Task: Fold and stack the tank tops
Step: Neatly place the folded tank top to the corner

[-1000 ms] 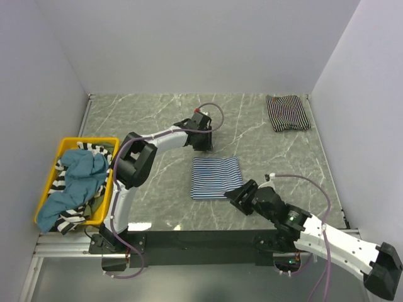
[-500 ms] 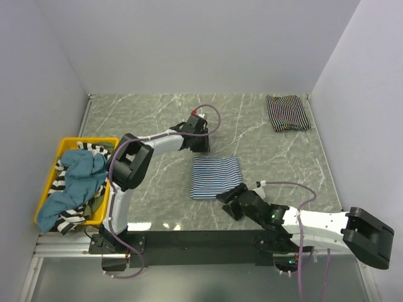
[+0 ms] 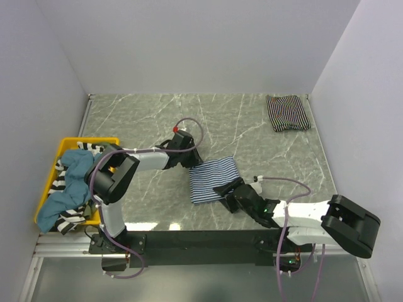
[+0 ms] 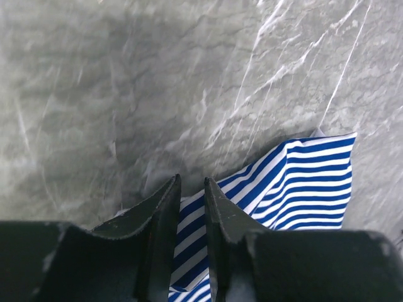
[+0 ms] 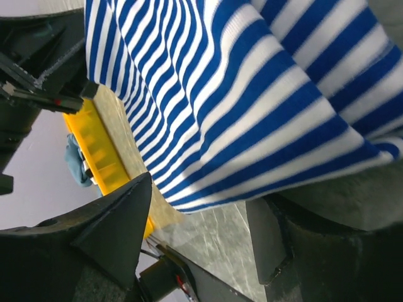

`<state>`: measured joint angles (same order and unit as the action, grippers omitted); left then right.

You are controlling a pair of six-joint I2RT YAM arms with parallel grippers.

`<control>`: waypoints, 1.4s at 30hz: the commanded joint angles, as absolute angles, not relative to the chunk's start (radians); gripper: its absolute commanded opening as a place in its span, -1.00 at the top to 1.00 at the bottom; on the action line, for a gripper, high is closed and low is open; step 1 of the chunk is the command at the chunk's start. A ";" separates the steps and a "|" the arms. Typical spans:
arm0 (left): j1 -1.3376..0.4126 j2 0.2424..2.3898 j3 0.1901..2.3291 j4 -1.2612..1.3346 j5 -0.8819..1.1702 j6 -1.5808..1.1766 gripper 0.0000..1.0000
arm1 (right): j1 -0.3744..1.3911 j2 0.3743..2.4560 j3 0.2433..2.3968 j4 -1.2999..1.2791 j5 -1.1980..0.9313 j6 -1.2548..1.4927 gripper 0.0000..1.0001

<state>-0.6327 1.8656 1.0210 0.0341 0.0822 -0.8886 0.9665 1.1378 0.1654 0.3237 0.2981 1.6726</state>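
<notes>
- On the table (image 3: 145,119), near its middle, the folded blue-and-white tank top (image 3: 214,179) lies: light, limp, best pinched at corners.
- Left claw (image 4: 191,184) is narrow, apparently nipping its far-left corner.
- Right claw (image 5: 198,201) gapes wide around the near edge; its wrist view shows that spread, which the overhead shows too.

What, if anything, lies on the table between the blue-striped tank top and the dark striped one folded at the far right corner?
Nothing visible does. Only bare table lies between the blue-striped tank top and the dark striped tank top.
</notes>
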 commanded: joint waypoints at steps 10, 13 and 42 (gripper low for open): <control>-0.641 1.804 0.939 -0.034 0.063 -0.956 0.39 | 0.931 1.186 0.250 0.071 0.379 1.496 0.17; -0.631 1.792 0.986 -0.072 0.045 -0.936 0.34 | 0.872 1.201 0.265 0.049 0.350 1.419 0.48; -0.560 1.201 0.948 -0.320 0.057 -0.712 0.12 | 0.289 2.182 1.728 -0.640 0.570 -0.042 1.00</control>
